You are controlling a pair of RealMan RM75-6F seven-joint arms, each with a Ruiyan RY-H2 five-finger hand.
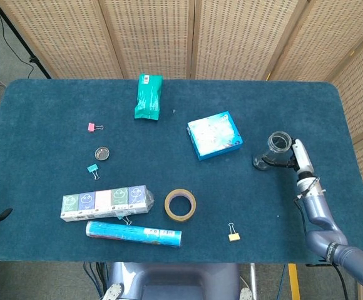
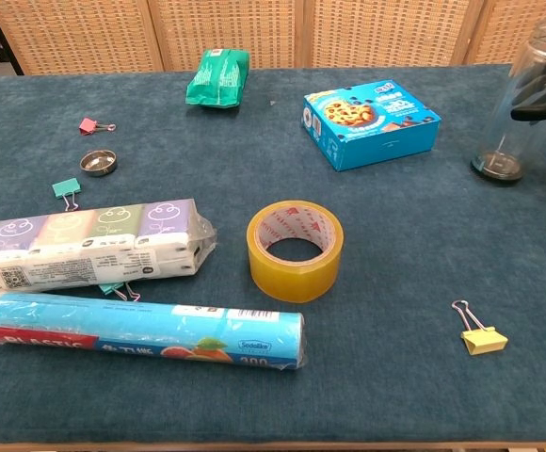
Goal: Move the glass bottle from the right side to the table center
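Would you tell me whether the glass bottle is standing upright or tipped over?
Upright: the glass bottle stands on its dark base, open mouth up, in the chest view.

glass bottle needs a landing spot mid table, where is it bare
Bare cloth lies between the green packet, the blue cookie box and the tape roll, well left of the glass bottle at the right hand. The front left is crowded: tissue pack, plastic wrap roll.
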